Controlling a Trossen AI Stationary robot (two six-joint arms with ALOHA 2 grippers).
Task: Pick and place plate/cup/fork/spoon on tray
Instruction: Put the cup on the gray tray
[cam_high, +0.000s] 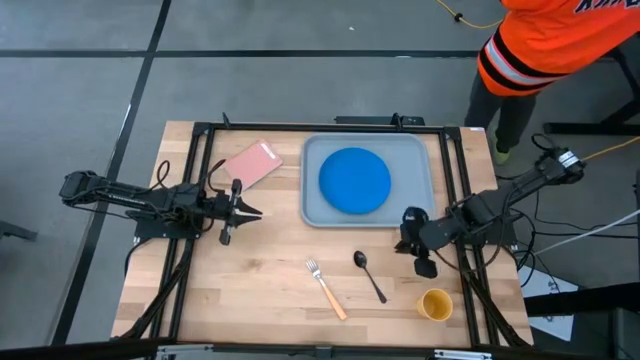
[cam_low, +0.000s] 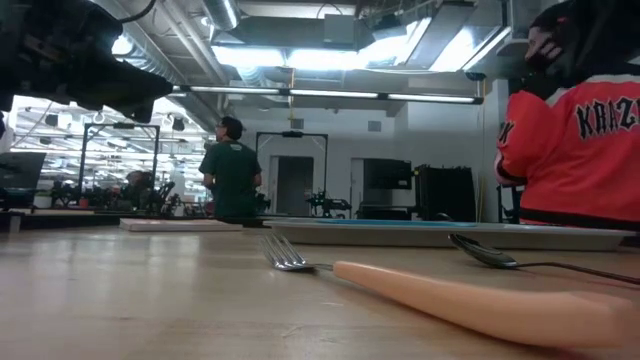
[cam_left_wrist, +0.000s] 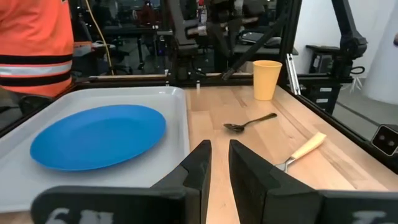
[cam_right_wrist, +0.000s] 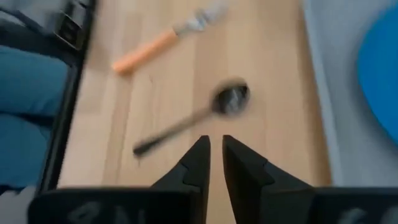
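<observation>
The bright blue plate (cam_high: 354, 180) lies flat in the grey-blue tray (cam_high: 420, 160) at the table's far middle. The fork (cam_high: 327, 288), the black spoon (cam_high: 369, 275) and the yellow-orange cup (cam_high: 435, 304) rest on the bare wood near the front; the cup stands upright. My left gripper (cam_high: 255, 212) hovers left of the tray, pointing toward it, fingers together and empty (cam_left_wrist: 216, 158). My right gripper (cam_high: 400, 244) hovers by the tray's near right corner, fingers together and empty (cam_right_wrist: 216, 146), above and to the right of the spoon (cam_right_wrist: 205, 115) and the fork (cam_right_wrist: 168, 40).
A pink rectangular card (cam_high: 252, 163) lies left of the tray's far corner. A person in an orange top (cam_high: 560, 40) stands beyond the table's far right corner. Black frame rails (cam_high: 190, 250) run along the table's left and right sides. Bare wood lies at front left.
</observation>
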